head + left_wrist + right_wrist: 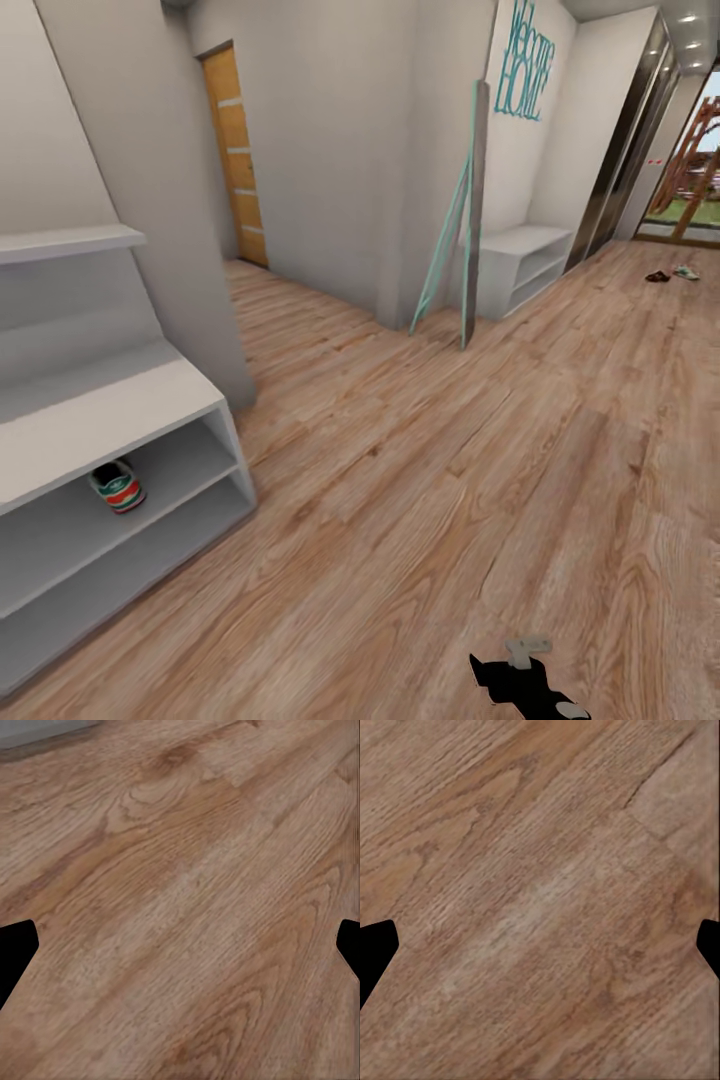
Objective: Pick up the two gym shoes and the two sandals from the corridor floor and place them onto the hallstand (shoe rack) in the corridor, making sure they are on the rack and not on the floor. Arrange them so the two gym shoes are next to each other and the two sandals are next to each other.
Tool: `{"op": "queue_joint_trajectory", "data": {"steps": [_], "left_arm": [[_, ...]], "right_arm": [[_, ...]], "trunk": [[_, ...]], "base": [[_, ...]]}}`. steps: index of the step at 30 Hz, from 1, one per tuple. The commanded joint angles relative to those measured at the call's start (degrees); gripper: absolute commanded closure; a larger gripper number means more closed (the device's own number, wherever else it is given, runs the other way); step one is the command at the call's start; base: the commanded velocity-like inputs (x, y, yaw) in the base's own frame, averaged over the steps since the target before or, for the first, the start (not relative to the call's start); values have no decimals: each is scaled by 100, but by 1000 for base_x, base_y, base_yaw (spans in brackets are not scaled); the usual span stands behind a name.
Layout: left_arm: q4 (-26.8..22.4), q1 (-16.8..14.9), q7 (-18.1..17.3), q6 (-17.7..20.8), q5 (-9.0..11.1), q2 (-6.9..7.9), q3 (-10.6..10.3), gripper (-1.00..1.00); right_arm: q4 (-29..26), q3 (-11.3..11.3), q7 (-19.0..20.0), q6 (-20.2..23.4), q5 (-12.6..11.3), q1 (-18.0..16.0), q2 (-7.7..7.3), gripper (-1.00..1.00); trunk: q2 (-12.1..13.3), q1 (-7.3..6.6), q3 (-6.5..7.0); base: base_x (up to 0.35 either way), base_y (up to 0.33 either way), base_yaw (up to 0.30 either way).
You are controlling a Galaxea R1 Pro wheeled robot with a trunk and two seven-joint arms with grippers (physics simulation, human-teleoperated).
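Teal lettering on the far wall reads "Welcome HOME". We see one gym shoe on the rack's upper open shelf, near its right end. Far down the floor, by the glass door, lie a sandal and another gym shoe, just beside each other. Our left claw and right claw both hang over bare planks with fingers wide apart, well away from every shoe.

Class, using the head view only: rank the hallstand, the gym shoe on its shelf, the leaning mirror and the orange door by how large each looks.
1. hallstand, largest.
2. and 3. leaning mirror and orange door: they look alike, and being farther off makes their order unsure.
4. gym shoe, smallest.
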Motion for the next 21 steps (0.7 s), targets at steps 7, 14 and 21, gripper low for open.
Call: {"op": "queue_joint_trajectory", "data": {"steps": [7,14,21], "left_arm": [[-5,-8,-28,-31,-60,-1,39,-100],[-1,-8,1,-31,-60,1,45,-100],[2,-8,55,-31,-60,-4,42,-100]], "right_arm": [[5,42,34,-17,-81,-4,-1,-100],[6,42,35,-17,-90,-4,0,-100],[9,42,30,-18,-91,-4,6,-100]], "trunk": [[-2,2,-5],[-2,2,-5],[-2,2,-5]], "base": [[281,-148,-281],[283,-160,-281],[294,-138,-281]]}}
